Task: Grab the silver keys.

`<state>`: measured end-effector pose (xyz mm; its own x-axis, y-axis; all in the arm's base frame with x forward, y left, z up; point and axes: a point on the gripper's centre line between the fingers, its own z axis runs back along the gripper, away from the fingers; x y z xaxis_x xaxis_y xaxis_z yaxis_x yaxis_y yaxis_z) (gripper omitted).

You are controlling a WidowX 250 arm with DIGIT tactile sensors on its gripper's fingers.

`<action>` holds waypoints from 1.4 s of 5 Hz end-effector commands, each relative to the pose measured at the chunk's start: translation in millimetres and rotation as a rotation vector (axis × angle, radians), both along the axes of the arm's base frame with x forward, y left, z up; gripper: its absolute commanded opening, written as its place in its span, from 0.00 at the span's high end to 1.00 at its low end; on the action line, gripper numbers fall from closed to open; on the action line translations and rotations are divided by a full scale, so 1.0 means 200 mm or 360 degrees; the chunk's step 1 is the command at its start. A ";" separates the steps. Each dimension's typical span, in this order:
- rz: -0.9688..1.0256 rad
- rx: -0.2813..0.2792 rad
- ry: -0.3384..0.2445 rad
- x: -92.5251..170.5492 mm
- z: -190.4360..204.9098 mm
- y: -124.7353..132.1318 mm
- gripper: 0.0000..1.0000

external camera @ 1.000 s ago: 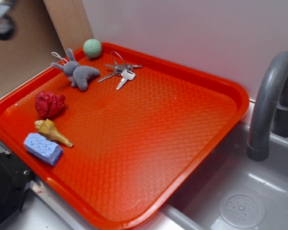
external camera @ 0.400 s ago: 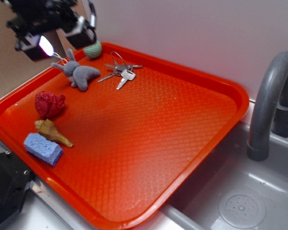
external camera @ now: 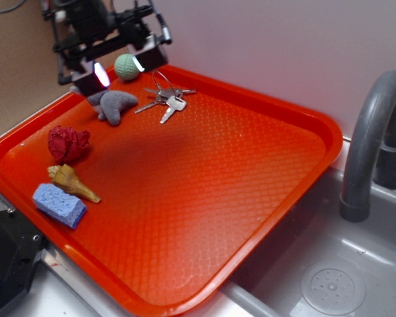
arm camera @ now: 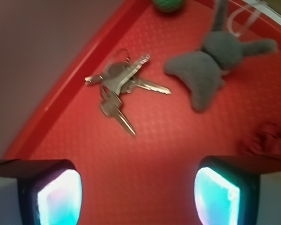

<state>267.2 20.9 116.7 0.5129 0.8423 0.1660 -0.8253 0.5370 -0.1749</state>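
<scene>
Exterior and wrist views. The silver keys (external camera: 164, 99) (arm camera: 118, 92) lie flat near the far rim of the red tray (external camera: 251, 198), fanned out from a thin wire ring that tilts up toward the wall. The end effector (external camera: 119, 69) hangs above the tray's far left corner with its fingers spread and nothing between them; in the wrist view the two lit pads (arm camera: 58, 197) frame bare tray, with the keys lying ahead of them. The grey plush toy (external camera: 113, 104) sits just beside the keys, partly under the end effector, and a green ball (external camera: 127, 66) lies near the rim behind it.

Handling, as a judgement: the bunch is light, rigid and smooth, and the thin blades lying flush on the tray offer little to pinch, so they may slide or splay. The thicker cluster of key heads where they meet the ring looks the best hold; the ring alone may slip or swing.
</scene>
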 end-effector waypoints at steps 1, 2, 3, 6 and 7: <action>0.0157 0.0020 -0.0013 0.23 0.02 0.10 0.00; 0.0227 0.0062 0.0010 0.28 -0.04 0.18 0.00; 0.0281 0.0103 0.0057 0.27 -0.07 0.25 0.00; 0.0333 0.0177 0.0096 0.25 -0.17 0.37 0.00; 0.0309 0.0154 0.0119 0.28 -0.22 0.35 0.00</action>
<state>320.3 78.7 54.0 0.3789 0.9073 0.1823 -0.9218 0.3875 -0.0126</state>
